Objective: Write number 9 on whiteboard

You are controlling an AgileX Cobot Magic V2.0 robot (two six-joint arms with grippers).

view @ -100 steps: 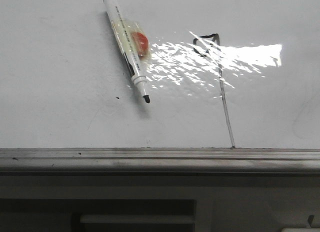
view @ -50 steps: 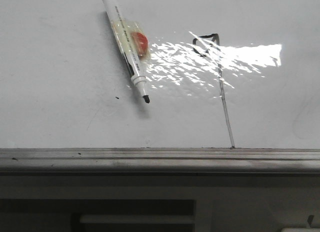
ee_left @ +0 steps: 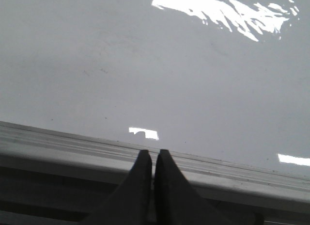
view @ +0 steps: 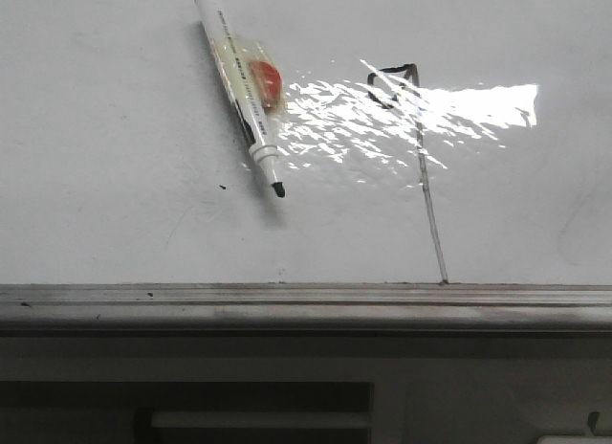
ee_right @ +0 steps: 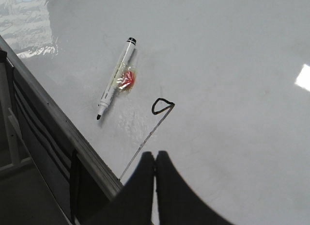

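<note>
From the right wrist cam the pinched-shut, empty black right gripper (ee_right: 155,159) sits nearest the thin black marker-line number 9 (ee_right: 154,123), looped at 12 o'clock on the glossy white whiteboard (ee_right: 232,65), with the uncapped white marker pen (ee_right: 115,79) lying loose around 11, long axis toward the grey rail, and the left gripper (ee_left: 154,158) likewise closed on nothing.

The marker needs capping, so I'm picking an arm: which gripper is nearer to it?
Right. The right gripper hangs above the whiteboard with the marker and the 9 just ahead. The left gripper sits at the board's edge rail; its view shows no marker.
</note>
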